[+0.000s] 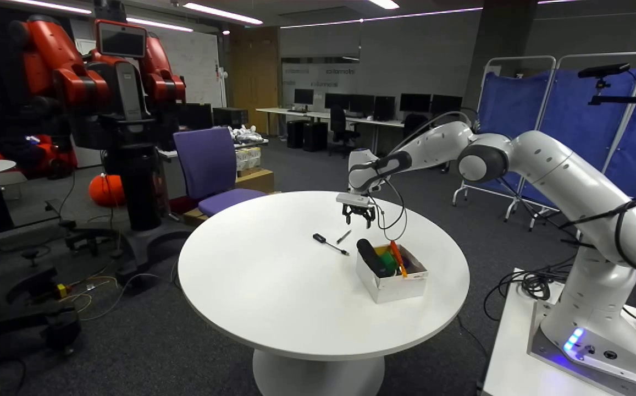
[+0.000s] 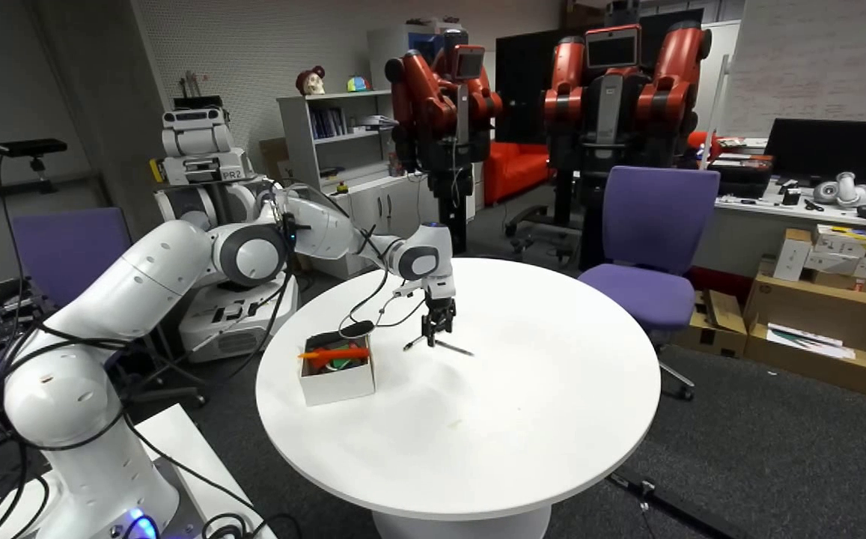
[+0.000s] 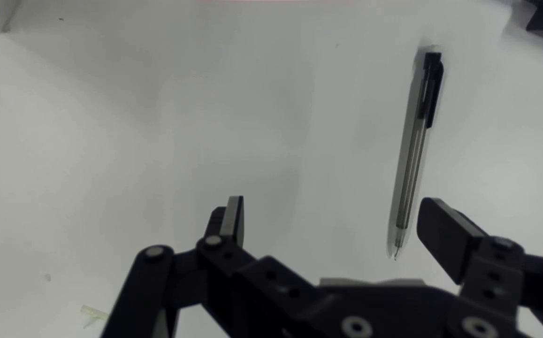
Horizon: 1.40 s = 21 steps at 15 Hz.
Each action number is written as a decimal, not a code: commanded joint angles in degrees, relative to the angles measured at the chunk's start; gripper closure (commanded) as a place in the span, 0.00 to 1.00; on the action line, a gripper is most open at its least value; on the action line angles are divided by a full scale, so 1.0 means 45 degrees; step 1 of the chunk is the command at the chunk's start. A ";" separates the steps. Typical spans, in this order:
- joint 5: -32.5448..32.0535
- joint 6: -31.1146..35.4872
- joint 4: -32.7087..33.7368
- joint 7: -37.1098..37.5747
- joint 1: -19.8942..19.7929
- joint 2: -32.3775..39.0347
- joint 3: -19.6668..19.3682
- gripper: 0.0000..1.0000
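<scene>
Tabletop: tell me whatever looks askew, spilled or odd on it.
The box looks overfilled: a black item and an orange item jut past its rim. A pale scrap on the tabletop looks like stray litter. No spill shows around the pen.

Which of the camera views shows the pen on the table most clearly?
The wrist view: there the pen appears large and unobstructed, from its dark clip to its narrow tip. Both exterior views also show it lying on the table, but only as a small thin line near the gripper, without such details.
</scene>
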 commanded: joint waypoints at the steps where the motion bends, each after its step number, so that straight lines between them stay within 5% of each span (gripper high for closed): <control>1: -0.0251 -0.1403 0.1728 0.0304 -0.0097 0.0780 -0.0020 0.00; 21: -0.0324 -0.2393 0.3906 0.0145 -0.0182 0.1956 0.0116 0.00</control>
